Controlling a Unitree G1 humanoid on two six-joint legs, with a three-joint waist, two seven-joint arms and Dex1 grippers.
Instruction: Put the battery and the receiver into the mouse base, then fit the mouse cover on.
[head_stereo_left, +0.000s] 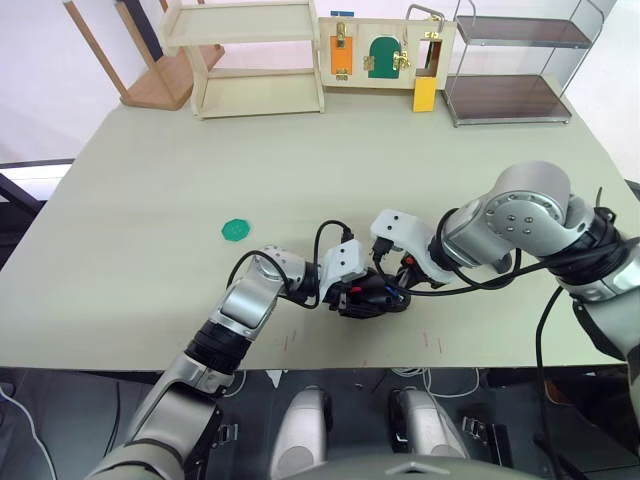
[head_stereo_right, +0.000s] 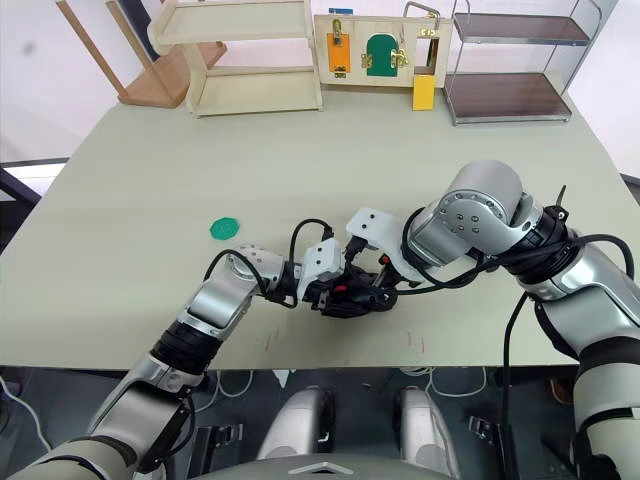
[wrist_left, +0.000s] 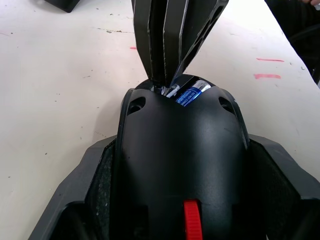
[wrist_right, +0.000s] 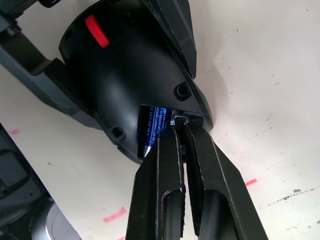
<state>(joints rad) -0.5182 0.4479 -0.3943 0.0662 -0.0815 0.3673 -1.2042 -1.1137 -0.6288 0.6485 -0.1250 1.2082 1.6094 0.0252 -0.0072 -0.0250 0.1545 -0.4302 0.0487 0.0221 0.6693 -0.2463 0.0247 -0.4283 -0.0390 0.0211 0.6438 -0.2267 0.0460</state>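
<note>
Held at the near table edge by left gripper (head_stereo_left: 352, 297), clamped on its sides: black oval plastic mouse base (wrist_left: 182, 165), small blue cylindrical battery (wrist_left: 191, 93) already seated inside. Right gripper (wrist_right: 181, 131) pinched at the receiver slot; receiver itself hidden. Probably seating the receiver; next needs release, then cover.

The mouse base (head_stereo_left: 368, 298) sits on the counter (head_stereo_left: 150, 250) near its front edge, the battery (wrist_left: 190, 94) lying in it. A disc (head_stereo_left: 235, 231) lies to its left, shelves (head_stereo_left: 250, 55) far behind.
</note>
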